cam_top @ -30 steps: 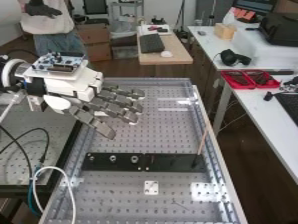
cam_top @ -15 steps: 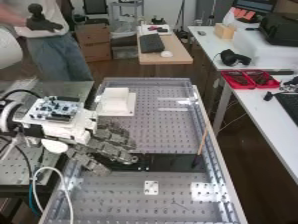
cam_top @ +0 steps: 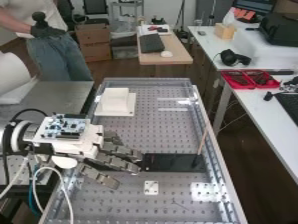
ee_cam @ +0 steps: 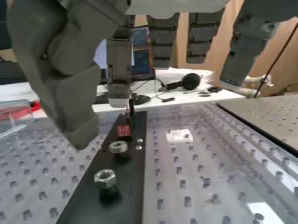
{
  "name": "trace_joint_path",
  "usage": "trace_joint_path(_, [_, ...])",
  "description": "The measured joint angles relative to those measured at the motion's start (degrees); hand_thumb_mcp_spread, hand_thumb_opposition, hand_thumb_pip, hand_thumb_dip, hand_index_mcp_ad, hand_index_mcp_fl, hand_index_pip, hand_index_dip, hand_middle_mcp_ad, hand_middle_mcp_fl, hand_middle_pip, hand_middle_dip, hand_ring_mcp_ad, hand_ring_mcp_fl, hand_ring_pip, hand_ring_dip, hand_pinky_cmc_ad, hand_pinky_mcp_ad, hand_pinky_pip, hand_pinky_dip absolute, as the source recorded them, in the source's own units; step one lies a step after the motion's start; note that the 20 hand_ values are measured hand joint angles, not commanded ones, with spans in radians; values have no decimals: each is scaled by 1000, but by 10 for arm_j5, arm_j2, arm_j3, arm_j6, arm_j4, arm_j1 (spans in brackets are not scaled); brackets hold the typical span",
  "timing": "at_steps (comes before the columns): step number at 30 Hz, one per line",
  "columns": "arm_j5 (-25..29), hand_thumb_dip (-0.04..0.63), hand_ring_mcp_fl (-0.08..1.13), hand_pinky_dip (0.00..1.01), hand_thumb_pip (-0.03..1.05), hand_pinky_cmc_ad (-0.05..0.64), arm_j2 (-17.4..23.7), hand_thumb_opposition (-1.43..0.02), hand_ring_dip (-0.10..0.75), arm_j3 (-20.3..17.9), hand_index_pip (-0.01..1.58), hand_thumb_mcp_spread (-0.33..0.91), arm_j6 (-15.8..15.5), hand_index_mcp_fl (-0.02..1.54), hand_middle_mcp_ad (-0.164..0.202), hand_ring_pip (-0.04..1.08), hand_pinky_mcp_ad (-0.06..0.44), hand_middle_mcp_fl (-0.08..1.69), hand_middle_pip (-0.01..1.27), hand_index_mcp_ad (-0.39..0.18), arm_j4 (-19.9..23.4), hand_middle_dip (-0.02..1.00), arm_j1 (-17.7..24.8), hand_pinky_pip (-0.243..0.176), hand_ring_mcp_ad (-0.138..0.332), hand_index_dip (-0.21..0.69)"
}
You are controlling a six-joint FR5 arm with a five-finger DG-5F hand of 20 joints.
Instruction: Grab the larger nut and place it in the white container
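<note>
At the left of the high view you have a white cable [cam_top: 50,170] looping down near the bench's edge, and then the arm [cam_top: 25,137], with a circuit board [cam_top: 64,126] on top at its hand end. Your hand [cam_top: 121,163] hangs over the left part of the black strip [cam_top: 174,163], its fingers spread and only slightly bent, with the thumb apart from them. In the wrist view you can see two silver nuts, a nearer nut [ee_cam: 104,176] and a farther nut [ee_cam: 118,147], both on the strip below the hand, with a red label [ee_cam: 124,131] beyond them. The nearer one looks bigger to you there, but you cannot tell for sure that it is the larger. Behind the hand, the white container [cam_top: 116,100] sits on the perforated bench [cam_top: 166,135]. Further right, you have a small white plate [cam_top: 151,188] in front of the strip, then a thin rod [cam_top: 202,141] tilted up at the strip's right end, and red trays [cam_top: 239,79] on the side table [cam_top: 256,107].
</note>
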Motion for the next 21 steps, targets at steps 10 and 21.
trace_joint_path(10, [-3,159,0,620,689,380,-12,-862,164,-15,1463,330,-11,7,72,87,340,3,129,-187,48,250,8,-89,164,-31])
trace_joint_path(21, [-15,159,0,620,695,379,-28,-862,164,-11,1555,344,-34,0,72,86,326,2,129,-195,61,250,6,-89,166,5])
